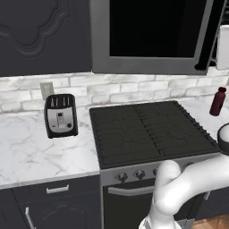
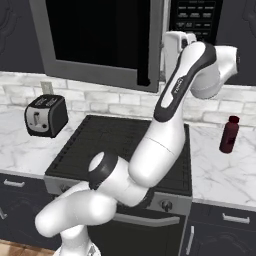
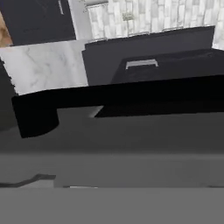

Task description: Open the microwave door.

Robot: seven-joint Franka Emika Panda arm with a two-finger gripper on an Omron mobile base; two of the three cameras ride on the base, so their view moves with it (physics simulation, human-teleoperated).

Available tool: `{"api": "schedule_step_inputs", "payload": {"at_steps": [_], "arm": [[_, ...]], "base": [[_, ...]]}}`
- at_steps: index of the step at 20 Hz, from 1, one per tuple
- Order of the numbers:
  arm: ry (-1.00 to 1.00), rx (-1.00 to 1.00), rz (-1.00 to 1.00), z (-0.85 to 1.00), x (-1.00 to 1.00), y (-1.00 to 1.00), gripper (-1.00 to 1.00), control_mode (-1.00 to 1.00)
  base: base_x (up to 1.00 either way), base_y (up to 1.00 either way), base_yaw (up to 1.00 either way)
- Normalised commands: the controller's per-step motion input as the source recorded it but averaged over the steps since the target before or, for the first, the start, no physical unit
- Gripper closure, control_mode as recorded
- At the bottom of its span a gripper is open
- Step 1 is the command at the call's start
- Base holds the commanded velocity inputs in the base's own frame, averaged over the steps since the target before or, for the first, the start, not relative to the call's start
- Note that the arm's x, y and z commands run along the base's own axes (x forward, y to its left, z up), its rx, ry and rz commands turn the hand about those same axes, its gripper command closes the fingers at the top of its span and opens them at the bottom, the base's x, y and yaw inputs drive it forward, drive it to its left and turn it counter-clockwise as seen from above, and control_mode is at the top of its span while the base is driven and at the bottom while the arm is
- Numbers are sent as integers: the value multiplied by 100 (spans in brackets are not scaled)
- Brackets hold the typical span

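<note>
Above the stove (image 1: 152, 129) | microwave door (image 2: 95, 37) ajar | handle (image 3: 122, 96) close to camera | jaws' state cannot tell | no legible writing

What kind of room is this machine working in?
A kitchen, computer-rendered by the look of it: a black stove set in a marble counter, a toaster beside it, and a microwave mounted above.
</note>
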Motion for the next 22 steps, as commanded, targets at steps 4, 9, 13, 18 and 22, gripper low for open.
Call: {"api": "schedule_step_inputs", "payload": {"at_steps": [4, 9, 13, 18, 22], "arm": [[-6, -20, 25, 0, -65, 100, -100, -100], [-1, -11, 37, 0, -92, 93, -100, -100], [0, 0, 44, 0, -89, 80, -100, -100], [0, 0, 46, -3, -73, 100, -100, -100], [0, 0, 43, -11, -80, 99, -100, -100]], "base": [[0, 0, 0], [0, 0, 0], [0, 0, 0], [0, 0, 0], [0, 0, 0]]}}
